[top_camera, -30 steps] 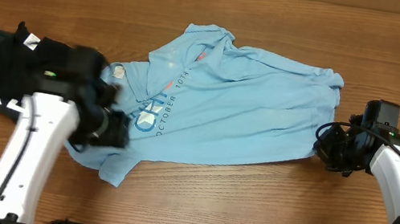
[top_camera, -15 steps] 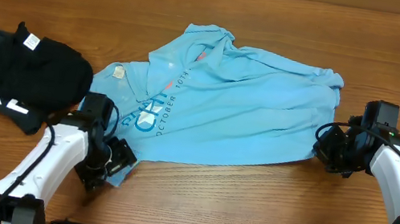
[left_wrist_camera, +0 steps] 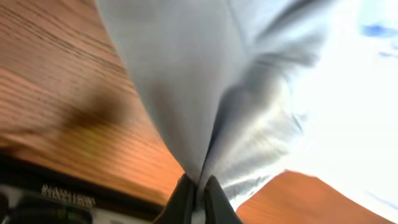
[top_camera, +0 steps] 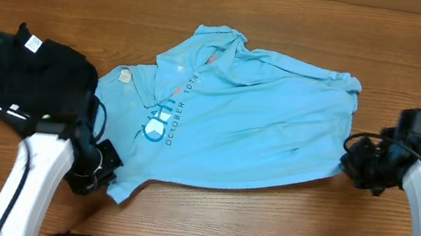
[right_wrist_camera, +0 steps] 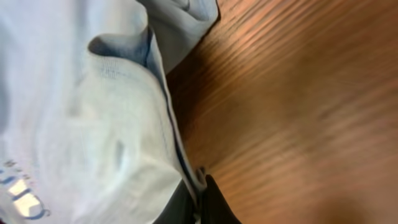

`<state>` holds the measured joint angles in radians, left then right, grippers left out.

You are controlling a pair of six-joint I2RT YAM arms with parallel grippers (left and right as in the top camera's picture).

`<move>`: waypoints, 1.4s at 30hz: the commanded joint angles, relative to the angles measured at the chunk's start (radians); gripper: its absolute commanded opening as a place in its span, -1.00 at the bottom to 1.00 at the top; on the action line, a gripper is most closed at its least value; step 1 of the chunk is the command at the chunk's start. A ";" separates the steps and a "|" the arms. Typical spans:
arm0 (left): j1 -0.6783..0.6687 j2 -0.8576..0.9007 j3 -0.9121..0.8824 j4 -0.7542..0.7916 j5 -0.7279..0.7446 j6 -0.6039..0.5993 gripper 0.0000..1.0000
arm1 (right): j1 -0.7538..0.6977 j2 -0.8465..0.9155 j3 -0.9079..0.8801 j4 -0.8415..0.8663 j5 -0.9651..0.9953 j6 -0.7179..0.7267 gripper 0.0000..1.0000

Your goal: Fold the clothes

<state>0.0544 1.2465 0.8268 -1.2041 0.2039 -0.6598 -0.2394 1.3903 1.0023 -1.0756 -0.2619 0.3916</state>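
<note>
Light-blue cloth, the T-shirt [top_camera: 237, 114], is being held spread across the bench [top_camera: 260, 229], with the left end effector [top_camera: 103, 170] clamped on its near-left corner and the right end effector [top_camera: 354, 164] on its right edge. It is probably being drawn taut so that wrinkles are flattened before folding.

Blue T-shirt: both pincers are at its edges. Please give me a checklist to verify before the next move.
1. Left pincer shut on the T-shirt, lower-left corner: ok.
2. Right pincer shut on the T-shirt's right edge: ok.
3. T-shirt lying smooth: not ok, creased, top edge bunched.
4. Print facing up: ok.
5. Black garment apart from the T-shirt: cannot tell, their edges lie very close.
</note>
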 commanded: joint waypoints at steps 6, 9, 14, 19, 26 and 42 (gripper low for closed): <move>0.007 -0.369 0.206 -0.300 0.078 0.043 -0.92 | -0.011 -0.200 0.048 -0.258 0.068 0.000 -0.92; 0.007 -0.372 0.206 -0.337 0.067 0.054 -0.90 | -0.011 -0.216 0.048 -0.314 0.079 -0.003 -0.92; 0.007 -0.371 0.207 -0.314 -0.043 0.092 0.11 | -0.011 -0.217 0.048 -0.302 0.082 -0.002 -0.18; 0.003 -0.337 0.232 -0.112 -0.031 0.237 0.11 | -0.008 -0.216 0.048 -0.192 0.017 -0.019 -0.13; -0.064 0.310 0.363 0.304 0.190 0.621 0.09 | 0.087 -0.033 0.048 0.209 -0.174 -0.066 -0.09; -0.155 0.942 0.743 0.781 0.001 0.750 0.05 | 0.193 0.249 0.048 0.401 -0.182 -0.074 -0.43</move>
<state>-0.0841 2.1460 1.5585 -0.4259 0.2047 0.0635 -0.0509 1.6478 1.0389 -0.6765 -0.4381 0.3237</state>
